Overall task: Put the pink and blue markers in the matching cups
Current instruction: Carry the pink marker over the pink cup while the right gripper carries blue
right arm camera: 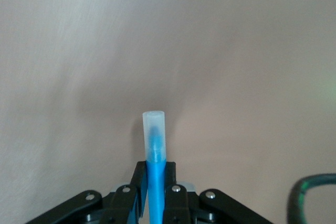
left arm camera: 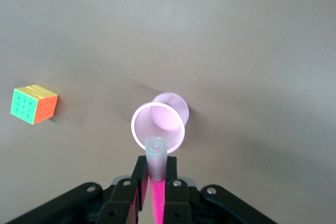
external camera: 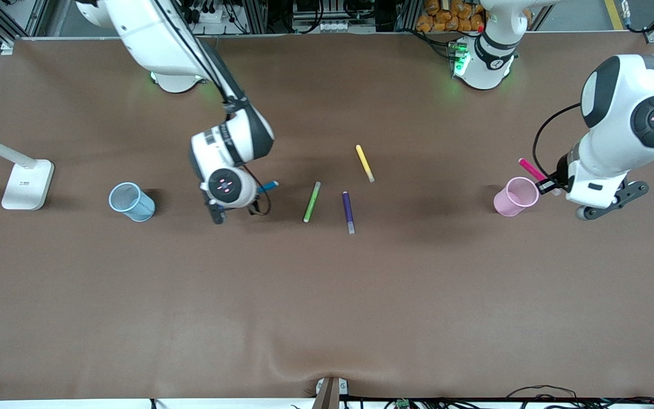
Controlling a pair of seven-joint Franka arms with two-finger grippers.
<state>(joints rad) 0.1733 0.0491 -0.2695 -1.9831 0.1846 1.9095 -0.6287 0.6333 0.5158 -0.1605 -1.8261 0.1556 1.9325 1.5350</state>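
My left gripper (left arm camera: 156, 170) is shut on the pink marker (left arm camera: 156, 156), whose pale tip points down at the rim of the upright pink cup (left arm camera: 158, 125). In the front view the pink marker (external camera: 531, 169) slants just above the pink cup (external camera: 515, 196) at the left arm's end of the table. My right gripper (right arm camera: 155, 176) is shut on the blue marker (right arm camera: 154, 145), low over bare table. The blue marker (external camera: 268, 186) sticks out from under the right wrist. The blue cup (external camera: 132, 201) stands toward the right arm's end, beside that wrist.
A green marker (external camera: 311, 201), a purple marker (external camera: 348, 211) and a yellow marker (external camera: 364, 162) lie mid-table between the arms. A white lamp base (external camera: 27, 184) stands at the right arm's end. A colour cube (left arm camera: 34, 104) lies near the pink cup.
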